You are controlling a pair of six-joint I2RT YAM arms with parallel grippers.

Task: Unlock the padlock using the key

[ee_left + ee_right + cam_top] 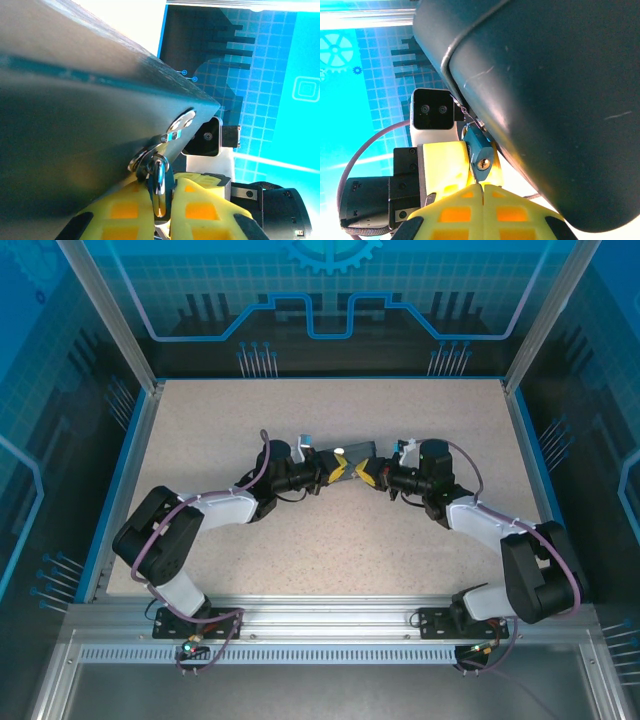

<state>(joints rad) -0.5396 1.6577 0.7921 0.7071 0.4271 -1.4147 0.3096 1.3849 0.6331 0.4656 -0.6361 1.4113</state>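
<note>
Tin [328, 454], grey, at centre, left gripper [340, 468] and right gripper [367, 473] tip to tip beside it; left wrist, yellow fingers [125, 210] clamped on padlock [159, 181] at tin's hasp [182, 121]; right wrist, fingers [455, 210] pressed together just below padlock's brass keyhole [483, 163]

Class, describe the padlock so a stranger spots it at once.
Start at the big dark box where both arms meet. Just past the right claw, against the box's edge, is the padlock. It alone is small and blue, with a brass keyhole.
</note>
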